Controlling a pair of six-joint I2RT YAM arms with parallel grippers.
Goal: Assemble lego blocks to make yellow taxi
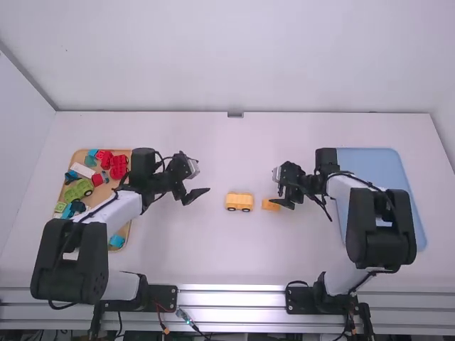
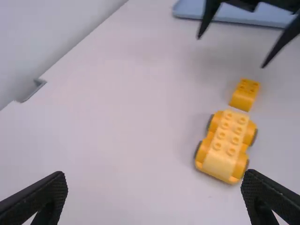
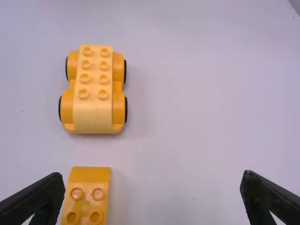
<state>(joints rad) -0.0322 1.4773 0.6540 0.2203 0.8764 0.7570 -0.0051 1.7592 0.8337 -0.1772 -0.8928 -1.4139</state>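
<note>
The left arm (image 1: 117, 208) hid part of the tan tray (image 1: 124, 234) of mixed blocks, and the right arm (image 1: 355, 186) covered some of the blue tray (image 1: 402, 186). From the right wrist, the small yellow block (image 3: 89, 176) was cut off past its 4 visible studs. It sat just beside the right gripper (image 1: 276, 197); whether they touched, I couldn't tell. The wheeled yellow base (image 1: 239, 202) stood between that block and the left gripper (image 1: 197, 197). Both grippers were spread wide, holding 0 things.
</note>
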